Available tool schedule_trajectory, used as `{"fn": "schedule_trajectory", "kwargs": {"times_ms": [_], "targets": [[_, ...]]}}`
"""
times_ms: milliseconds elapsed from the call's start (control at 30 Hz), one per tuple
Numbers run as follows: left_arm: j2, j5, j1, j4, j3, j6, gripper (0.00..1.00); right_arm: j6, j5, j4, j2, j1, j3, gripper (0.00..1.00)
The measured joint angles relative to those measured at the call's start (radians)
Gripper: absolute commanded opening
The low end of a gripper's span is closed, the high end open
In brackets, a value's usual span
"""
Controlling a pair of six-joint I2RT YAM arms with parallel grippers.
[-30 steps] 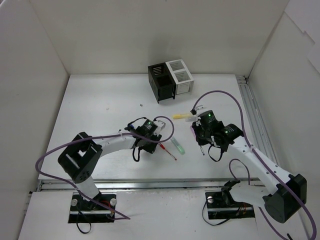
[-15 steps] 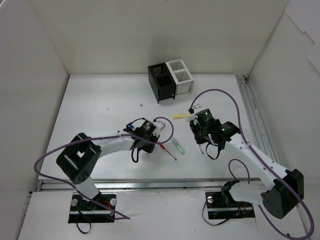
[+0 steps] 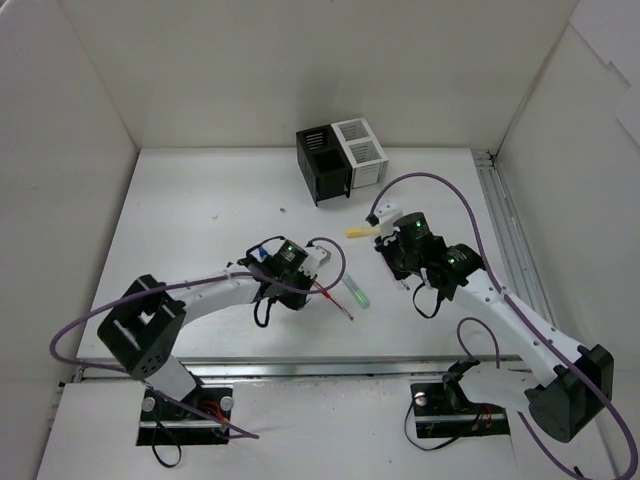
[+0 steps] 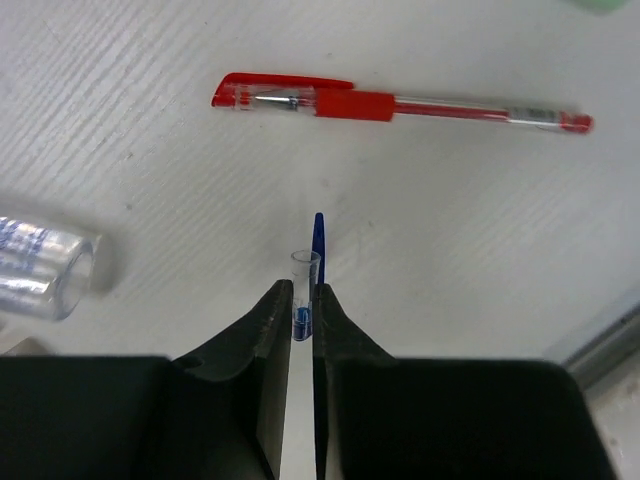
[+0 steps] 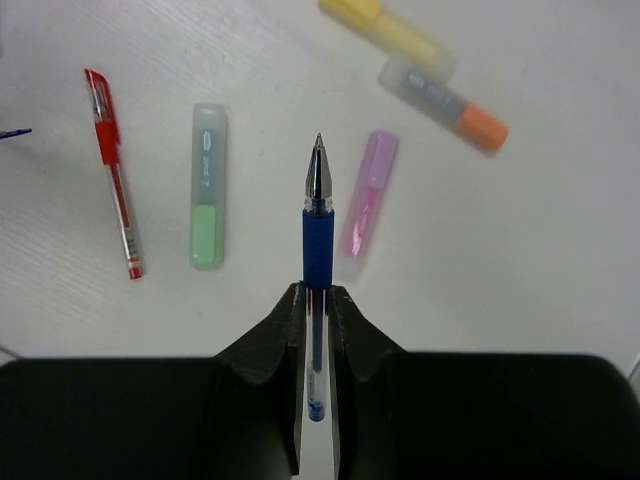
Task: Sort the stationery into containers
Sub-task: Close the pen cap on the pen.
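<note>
My left gripper (image 4: pixel 303 290) is shut on a small clear pen cap with a blue clip (image 4: pixel 317 240), low over the table. Just beyond it lies a red pen (image 4: pixel 400 103), also seen from above as the red pen (image 3: pixel 337 300). My right gripper (image 5: pixel 318 295) is shut on a blue pen (image 5: pixel 318 230), tip pointing away, raised above the table. Below it lie a green highlighter (image 5: pixel 207 215), a pink highlighter (image 5: pixel 367 195), a yellow highlighter (image 5: pixel 385 30) and an orange highlighter (image 5: pixel 450 105). The containers, a black cube (image 3: pixel 322 163) joined to a white cube (image 3: pixel 362 152), stand at the back.
A clear tube with blue print (image 4: pixel 45 265) lies left of my left fingers. The table's metal edge rail (image 4: pixel 600 335) runs close on the right of that view. White walls enclose the table on three sides.
My left gripper has closed onto the clear pen cap. The right arm has shifted slightly toward the back with the blue pen still in its jaws.
</note>
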Motion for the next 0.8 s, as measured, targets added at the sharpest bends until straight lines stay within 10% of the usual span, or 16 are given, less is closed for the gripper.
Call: {"fn": "schedule_trajectory", "kwargs": {"times_ms": [400, 800], "targets": [[-0.505, 0.220, 0.106, -0.099, 0.031, -0.006, 0.00, -0.777, -0.051, 0.333, -0.048, 0.026, 0.077, 0.00], [-0.533, 0.573, 0.146, -0.137, -0.057, -0.158, 0.00, -1.568, -0.164, 0.199, 0.013, 0.148, 0.059, 0.00]]}}
